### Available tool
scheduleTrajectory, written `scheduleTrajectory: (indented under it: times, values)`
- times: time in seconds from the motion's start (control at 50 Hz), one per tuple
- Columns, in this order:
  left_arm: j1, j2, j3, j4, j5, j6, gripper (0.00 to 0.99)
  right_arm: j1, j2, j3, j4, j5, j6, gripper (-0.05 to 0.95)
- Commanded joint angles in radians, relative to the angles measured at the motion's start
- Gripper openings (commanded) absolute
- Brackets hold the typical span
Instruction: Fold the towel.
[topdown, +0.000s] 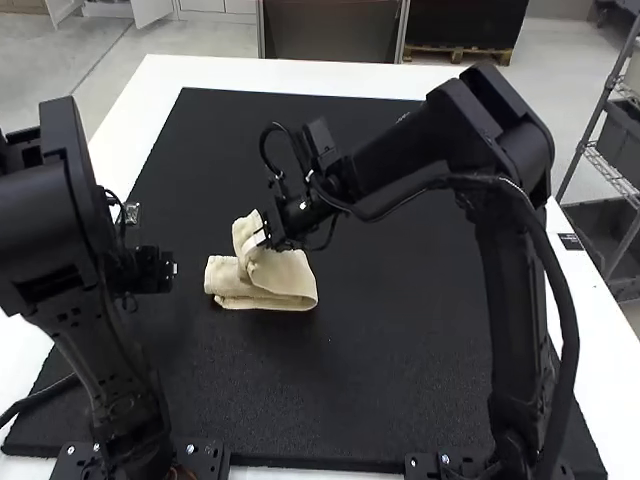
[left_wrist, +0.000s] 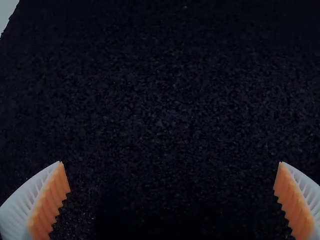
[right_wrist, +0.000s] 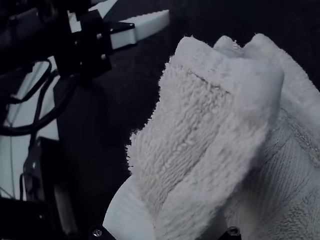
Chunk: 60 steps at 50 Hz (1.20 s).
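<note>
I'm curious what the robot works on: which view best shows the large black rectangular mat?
The high view: it shows most of the mat on the white table, though the arms hide parts. The left wrist view gives its speckled surface; the right wrist view, dark areas beyond the cream fluffy towel.

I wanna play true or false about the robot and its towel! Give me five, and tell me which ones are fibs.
1. The towel is cream-coloured. True.
2. The left gripper has its fingers wide apart. True.
3. The left gripper is holding the towel. False: the right gripper is holding a raised part of it.
4. The towel is spread out flat. False: it is folded over, with one part lifted up.
5. The mat under the towel is black. True.
</note>
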Motion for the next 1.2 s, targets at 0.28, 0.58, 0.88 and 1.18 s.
scheduleTrajectory:
  times: [0.28,0.58,0.88,1.18]
  values:
    - [0.004,0.002,0.032,0.005,0.018,0.013,0.959,0.017,0.032,0.065,0.006,-0.028,0.008,-0.02]
    - [0.004,0.002,0.032,0.007,0.024,0.011,0.959,0.021,0.064,0.097,0.006,-0.030,0.015,-0.02]
    - [0.004,0.002,0.040,-0.001,0.026,0.011,0.959,0.024,0.096,0.136,0.006,-0.028,0.021,0.04]
    - [0.004,0.002,0.043,-0.001,0.026,0.011,0.959,0.024,0.101,0.142,0.004,-0.028,0.018,0.19]
